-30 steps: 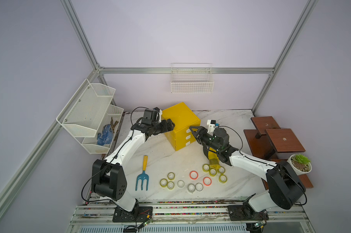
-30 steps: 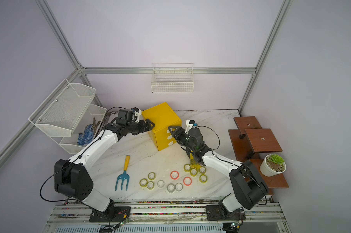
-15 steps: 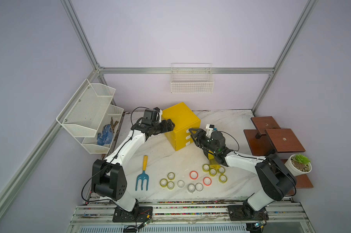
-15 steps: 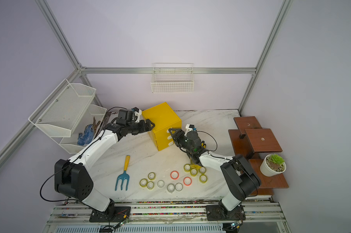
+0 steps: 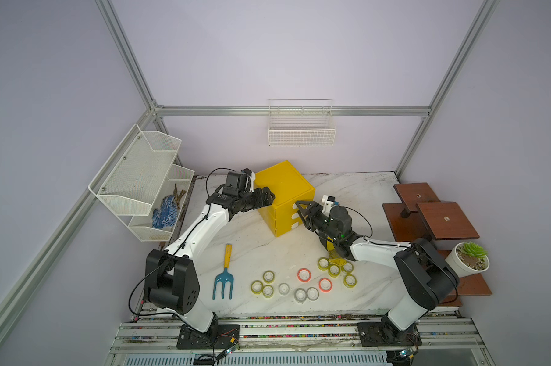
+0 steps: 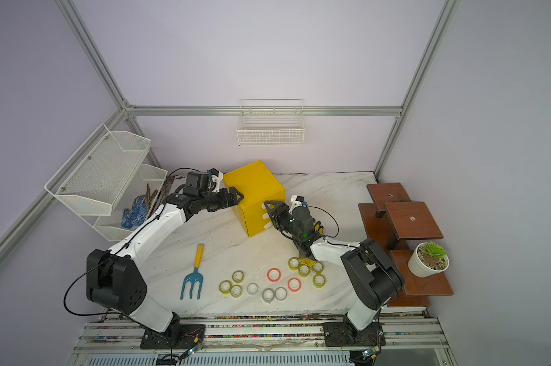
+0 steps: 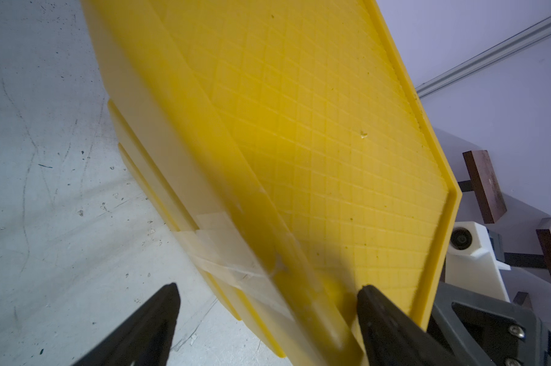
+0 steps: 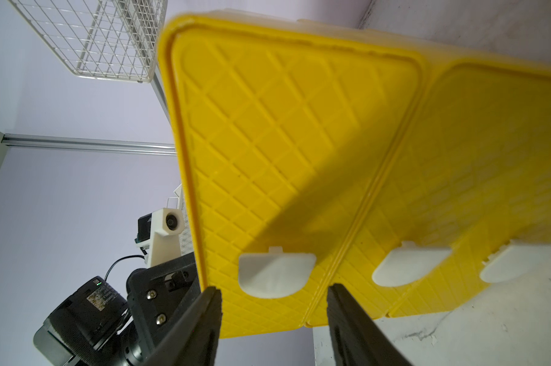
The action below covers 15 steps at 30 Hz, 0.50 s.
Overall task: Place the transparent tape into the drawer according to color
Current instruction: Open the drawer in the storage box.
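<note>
The right tool point(image 8: 274, 288), half open and empty, faces the top drawer point(image 8: 283, 142), whose white tab point(image 8: 275, 275) sits just ahead between the jaws (apparently not yet touched). The left tool point(image 5: 269, 196), wide, straddles the top left edge of the yellow cabinet point(image 5: 283, 182). The transparent tape rolls point(image 5: 283, 288) lie on the near tabletop point(image 5: 261, 240), well apart from both tools.

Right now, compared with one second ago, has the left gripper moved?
No. The left gripper stays astride the top edge of the yellow cabinet, at the same spot.

Blue hand fork point(image 5: 226, 263) on marble table point(image 5: 261, 247) — potted plant point(image 5: 469, 261) on wooden steps point(image 5: 446, 221), glove point(image 5: 163, 212) in rack point(image 5: 141, 171).
</note>
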{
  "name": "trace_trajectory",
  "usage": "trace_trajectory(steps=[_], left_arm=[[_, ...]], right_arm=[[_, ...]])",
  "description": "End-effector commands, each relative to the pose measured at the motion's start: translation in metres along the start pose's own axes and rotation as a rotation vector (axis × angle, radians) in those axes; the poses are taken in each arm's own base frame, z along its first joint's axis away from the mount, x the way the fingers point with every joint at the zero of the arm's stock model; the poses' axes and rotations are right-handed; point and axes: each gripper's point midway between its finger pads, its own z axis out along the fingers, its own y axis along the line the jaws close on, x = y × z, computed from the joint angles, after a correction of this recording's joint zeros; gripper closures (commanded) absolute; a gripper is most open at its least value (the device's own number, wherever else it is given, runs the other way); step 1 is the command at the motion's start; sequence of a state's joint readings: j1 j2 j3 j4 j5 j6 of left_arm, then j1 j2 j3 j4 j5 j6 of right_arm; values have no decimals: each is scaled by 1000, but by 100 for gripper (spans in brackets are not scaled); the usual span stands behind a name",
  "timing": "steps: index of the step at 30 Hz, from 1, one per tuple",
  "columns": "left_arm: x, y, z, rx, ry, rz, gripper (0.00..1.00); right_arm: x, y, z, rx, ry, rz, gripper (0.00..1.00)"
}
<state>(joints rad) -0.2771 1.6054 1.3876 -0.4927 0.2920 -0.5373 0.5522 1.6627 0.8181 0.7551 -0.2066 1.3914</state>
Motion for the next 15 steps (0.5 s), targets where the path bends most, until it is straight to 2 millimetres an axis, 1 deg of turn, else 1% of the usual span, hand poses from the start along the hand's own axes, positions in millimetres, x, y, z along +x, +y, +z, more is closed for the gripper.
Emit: trace_trajectory(steps=[1,4,7,12,15], left_arm=[[7,3,5,-10,19,21,10],[8,3,5,-8,24,22,10],[9,3,5,-7,26,27,10],[10,3,5,-7,30,30,11],[11,3,6,-6,34,31,11]], right_arm=[[-4,14,8,-39,-19,-17,42],[-6,16,12,-40,-25,-24,42],[-8,13,17,-31,-29,-21,43],[-9,13,24,-35,-29,-19,47],[-11,11,27,-31,-37,-23,47]])
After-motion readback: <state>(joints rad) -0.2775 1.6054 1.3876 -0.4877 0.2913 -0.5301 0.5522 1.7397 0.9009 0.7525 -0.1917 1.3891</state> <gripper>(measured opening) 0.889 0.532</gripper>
